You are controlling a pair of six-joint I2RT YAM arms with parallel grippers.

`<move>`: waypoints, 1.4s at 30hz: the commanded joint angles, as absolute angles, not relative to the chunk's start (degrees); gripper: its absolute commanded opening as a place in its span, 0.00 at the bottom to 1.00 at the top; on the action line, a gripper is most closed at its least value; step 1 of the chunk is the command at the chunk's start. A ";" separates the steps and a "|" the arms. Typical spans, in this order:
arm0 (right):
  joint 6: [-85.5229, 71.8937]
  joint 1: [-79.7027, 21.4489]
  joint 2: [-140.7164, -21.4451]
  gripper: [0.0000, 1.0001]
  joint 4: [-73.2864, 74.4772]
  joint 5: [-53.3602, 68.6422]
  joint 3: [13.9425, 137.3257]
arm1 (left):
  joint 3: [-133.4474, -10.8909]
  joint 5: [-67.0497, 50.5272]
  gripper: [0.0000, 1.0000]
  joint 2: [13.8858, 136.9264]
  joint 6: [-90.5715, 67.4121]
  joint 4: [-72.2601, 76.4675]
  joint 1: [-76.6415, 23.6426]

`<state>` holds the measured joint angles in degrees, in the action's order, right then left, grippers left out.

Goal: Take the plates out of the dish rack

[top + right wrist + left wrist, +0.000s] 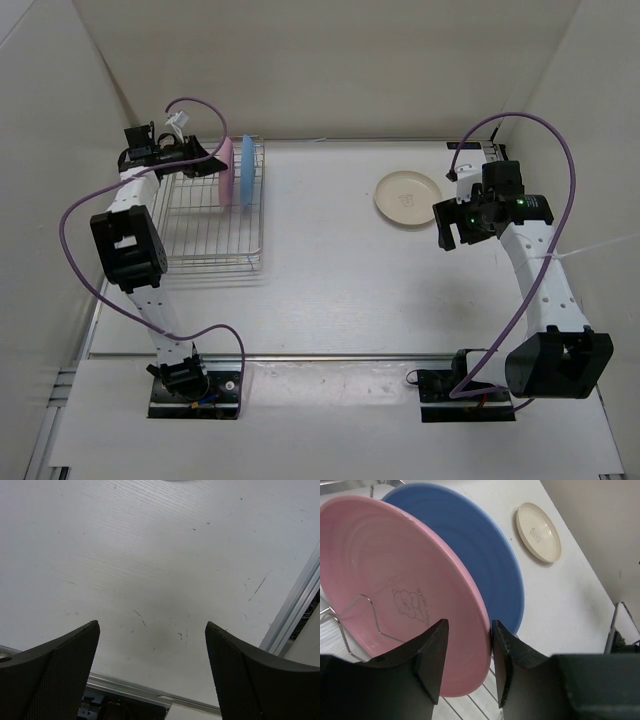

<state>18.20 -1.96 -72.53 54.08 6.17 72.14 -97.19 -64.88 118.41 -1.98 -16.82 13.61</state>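
Observation:
The pink plate [227,172] and the light blue plate [247,170] stand upright side by side at the far end of the silver wire dish rack [210,245]. My left gripper [215,160] is over the rack's far left. In the left wrist view it [470,630] straddles the rim of the pink plate [395,580], with the right finger against the plate's back. The blue plate [485,555] stands just behind. The cream plate [407,197] lies flat on the table to the right and also shows in the left wrist view [538,531]. My right gripper [452,232] hangs open and empty over bare table [152,627].
White walls enclose the table on the left, back and right. The rack's near part holds only bare wire dividers [365,625]. A metal rail [295,605] runs along the table's edge by the right arm.

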 commanded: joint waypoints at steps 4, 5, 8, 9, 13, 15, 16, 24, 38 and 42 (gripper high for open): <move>17.75 -2.11 -72.07 0.89 52.65 5.89 71.28 | -99.32 -66.53 0.24 117.69 -1.76 -17.31 12.83; 17.75 -2.11 -72.07 0.89 52.65 5.89 71.28 | -99.32 -66.53 0.18 117.69 -1.76 -17.31 12.83; 17.75 -2.11 -71.55 0.89 52.04 5.89 70.05 | -100.54 -66.01 0.11 118.29 -1.76 -18.54 12.83; 17.75 -2.11 -71.54 0.89 52.03 5.89 70.05 | -101.07 -66.01 0.11 118.30 -1.76 -19.15 12.83; 17.75 -2.11 -71.54 0.88 51.42 5.89 68.91 | -103.89 -68.55 0.11 119.71 -2.81 -21.79 12.83; 17.75 -2.11 -71.54 0.88 51.42 5.89 68.38 | -103.89 -68.55 0.11 119.18 -2.81 -22.32 12.83; 17.75 -2.11 -71.54 0.88 50.89 5.89 68.38 | -103.89 -68.55 0.11 117.79 -2.81 -22.32 12.83; 17.75 -2.64 -71.54 0.88 50.89 6.50 67.85 | -104.23 -72.41 0.11 109.52 -3.43 -24.42 13.97; 17.23 -2.64 -72.16 0.88 52.99 7.21 75.57 | -105.79 -31.62 0.11 82.92 39.60 -56.27 0.13; 16.61 -4.56 -72.16 0.88 54.23 9.92 81.72 | -92.29 -0.69 0.11 75.23 53.59 -57.02 -18.16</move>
<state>17.21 -3.14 -72.60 53.78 6.90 76.49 -97.43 -28.27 75.02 38.26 -52.16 -10.94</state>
